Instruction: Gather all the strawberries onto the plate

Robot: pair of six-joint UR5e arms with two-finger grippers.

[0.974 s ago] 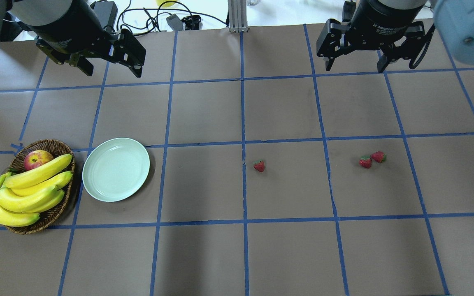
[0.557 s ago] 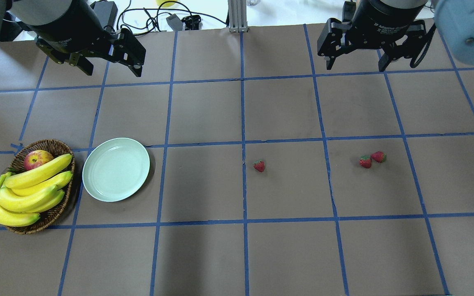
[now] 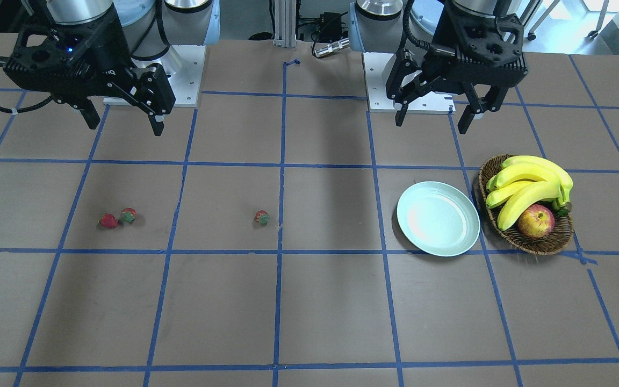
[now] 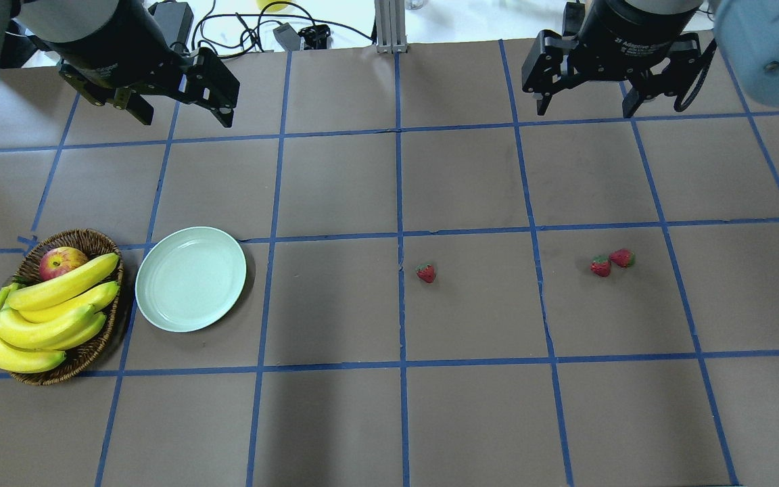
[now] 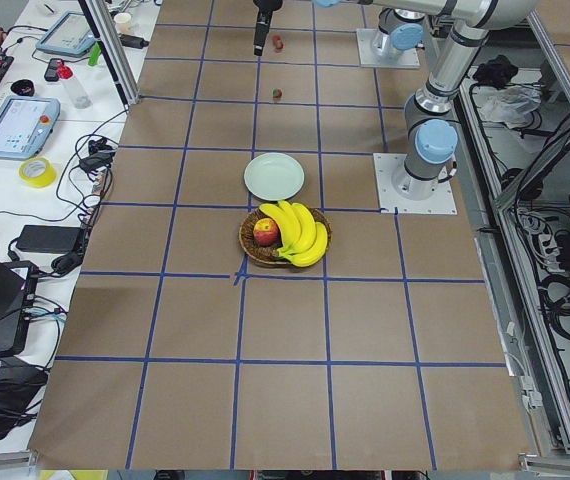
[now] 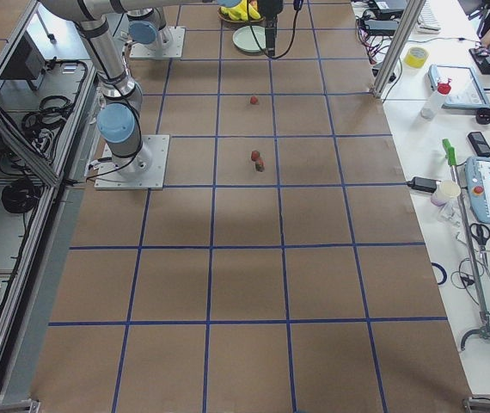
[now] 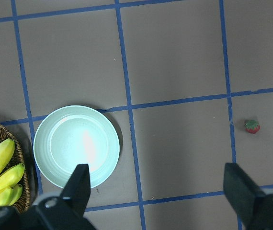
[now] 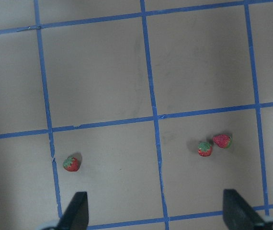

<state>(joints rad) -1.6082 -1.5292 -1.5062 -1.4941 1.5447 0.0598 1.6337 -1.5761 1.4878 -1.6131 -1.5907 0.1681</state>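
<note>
On surface (image 4: 335, 189), plate (image 4: 191, 279) empty at robot's left; left claw (image 4: 185, 120), right claw (image 4: 584, 109) both up high, spread apart, nothing held. Lone strawberry (image 4: 426, 273) near ctr, strawberry pair (image 4: 600, 266) close together on right. Prob light, soft, bruise easy, so pinch gently across body's widest part, not cap.

You're looking at the brown table (image 4: 335, 189), which blue tape is dividing into squares. The plate (image 4: 191, 279) is sitting at nine o'clock from its middle, with the wicker basket (image 4: 102, 341) just beside it, farther out. The lone strawberry (image 4: 426, 273) is lying near the centre. The second strawberry (image 4: 601, 266) and third strawberry (image 4: 622, 258) are lying just beside each other at three o'clock.
</note>
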